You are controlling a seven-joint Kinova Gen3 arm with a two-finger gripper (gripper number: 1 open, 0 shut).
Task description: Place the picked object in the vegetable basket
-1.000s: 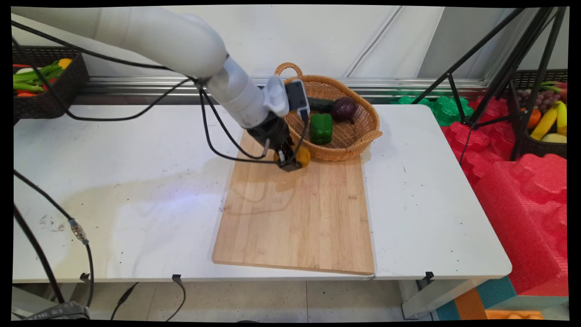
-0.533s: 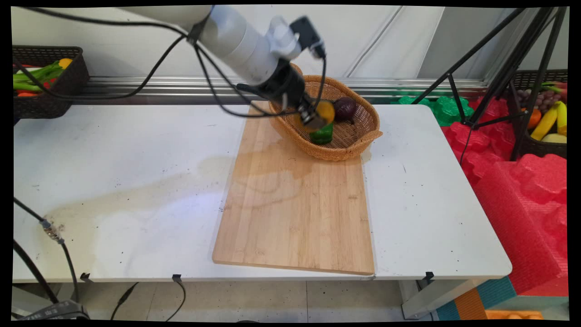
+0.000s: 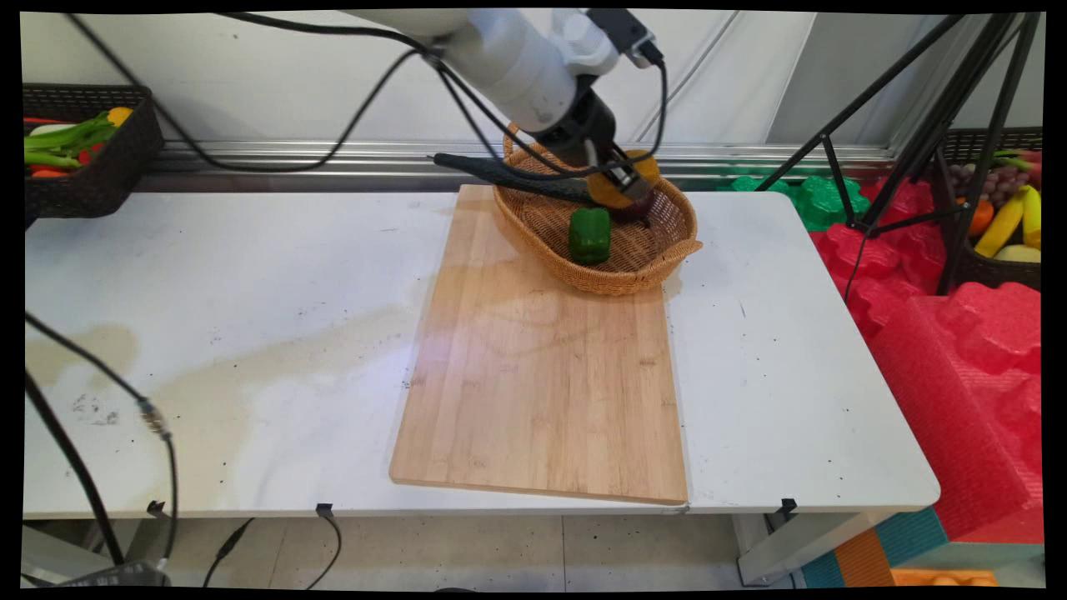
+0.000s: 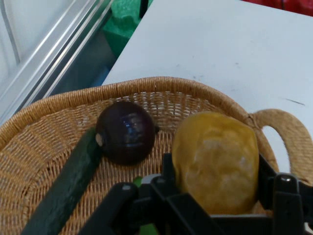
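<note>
Above the wicker basket [image 3: 677,218] – inside its rim – end effector [image 3: 627,183] clenched on yellow fruit [image 4: 215,160].

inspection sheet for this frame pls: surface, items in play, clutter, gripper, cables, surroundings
Surface: white table, scuffed and stained, with a wooden cutting board lying on it.
Items in play: wicker basket on the board's far end; yellow-orange fruit held above it; inside lie a green pepper, a dark purple onion and a dark green cucumber.
Clutter: nothing seen.
Gripper: gripper shut on the yellow-orange fruit, over the basket's far side.
Cables: black cables hang from the arm; more trail at the table's left edge.
Surroundings: black crate of vegetables far left, tripod and red foam mats right.
</note>
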